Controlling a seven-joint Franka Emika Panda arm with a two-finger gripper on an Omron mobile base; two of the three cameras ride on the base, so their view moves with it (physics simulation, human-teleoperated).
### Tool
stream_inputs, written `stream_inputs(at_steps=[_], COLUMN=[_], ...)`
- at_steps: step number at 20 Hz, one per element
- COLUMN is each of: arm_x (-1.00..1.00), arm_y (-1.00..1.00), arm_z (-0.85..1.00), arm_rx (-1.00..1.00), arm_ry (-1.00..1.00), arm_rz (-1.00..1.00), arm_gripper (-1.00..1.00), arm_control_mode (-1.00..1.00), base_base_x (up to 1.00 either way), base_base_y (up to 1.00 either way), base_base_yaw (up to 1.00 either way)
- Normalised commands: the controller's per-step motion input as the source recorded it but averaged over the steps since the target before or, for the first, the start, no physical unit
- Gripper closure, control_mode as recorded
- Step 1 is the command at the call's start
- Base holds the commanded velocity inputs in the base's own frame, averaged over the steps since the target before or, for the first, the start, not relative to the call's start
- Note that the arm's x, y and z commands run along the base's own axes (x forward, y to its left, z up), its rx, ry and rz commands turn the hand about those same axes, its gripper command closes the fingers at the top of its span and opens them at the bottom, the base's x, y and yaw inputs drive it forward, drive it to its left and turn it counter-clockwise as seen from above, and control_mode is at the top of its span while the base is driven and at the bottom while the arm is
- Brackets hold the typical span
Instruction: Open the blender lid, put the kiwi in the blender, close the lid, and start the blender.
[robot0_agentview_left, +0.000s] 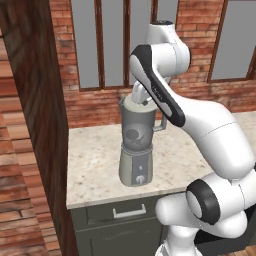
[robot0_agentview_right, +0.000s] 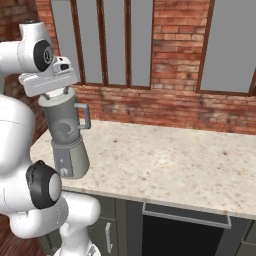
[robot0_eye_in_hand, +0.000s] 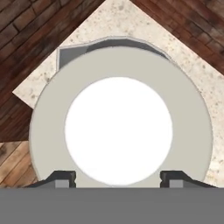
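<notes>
The blender (robot0_agentview_left: 136, 150) (robot0_agentview_right: 67, 142) stands on the counter's left part, its white knob (robot0_agentview_left: 140, 178) facing the front. The blender lid (robot0_eye_in_hand: 118, 131), a grey disc with a white centre cap, lies on top of the jar (robot0_agentview_left: 134, 104). My gripper (robot0_eye_in_hand: 118, 179) (robot0_agentview_left: 142, 100) (robot0_agentview_right: 55, 94) points straight down on it, open. Its fingertips (robot0_eye_in_hand: 61, 178) stand on either side of the white cap, close to its edge. A dark rounded shape (robot0_agentview_left: 134, 135) shows through the jar wall. I cannot tell whether it is the kiwi.
The speckled counter (robot0_agentview_right: 165, 160) runs far to the right of the blender. A brick wall with windows (robot0_agentview_right: 175, 60) stands behind it, and a dark wooden panel (robot0_agentview_left: 35, 125) closes off its left end. Drawers (robot0_agentview_left: 129, 212) sit below the front edge.
</notes>
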Motion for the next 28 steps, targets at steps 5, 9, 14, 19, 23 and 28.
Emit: stream_inputs(at_steps=[5, 9, 14, 19, 23, 28], arm_x=[0.2, 0.1, 0.01, 0.0, 0.0, 0.0], arm_y=[0.0, 0.0, 0.0, 0.0, 0.0, 0.0], arm_z=[0.0, -0.03, -0.01, -0.01, 0.0, 0.0], arm_rx=[0.0, 0.0, 0.0, 0.0, 0.0, 0.0], arm_ry=[0.0, 0.0, 0.0, 0.0, 0.0, 0.0], arm_rz=[0.07, 0.06, 0.07, 0.05, 0.04, 0.04], arm_gripper=[1.0, 1.0, 1.0, -1.0, -1.0, -1.0], arm_control_mode=[-1.0, -1.0, -1.0, -1.0, -1.0, -1.0], base_base_x=[0.0, 0.0, 0.0, 0.0, 0.0, 0.0], base_base_y=[0.0, 0.0, 0.0, 0.0, 0.0, 0.0], base_base_yaw=[0.0, 0.0, 0.0, 0.0, 0.0, 0.0])
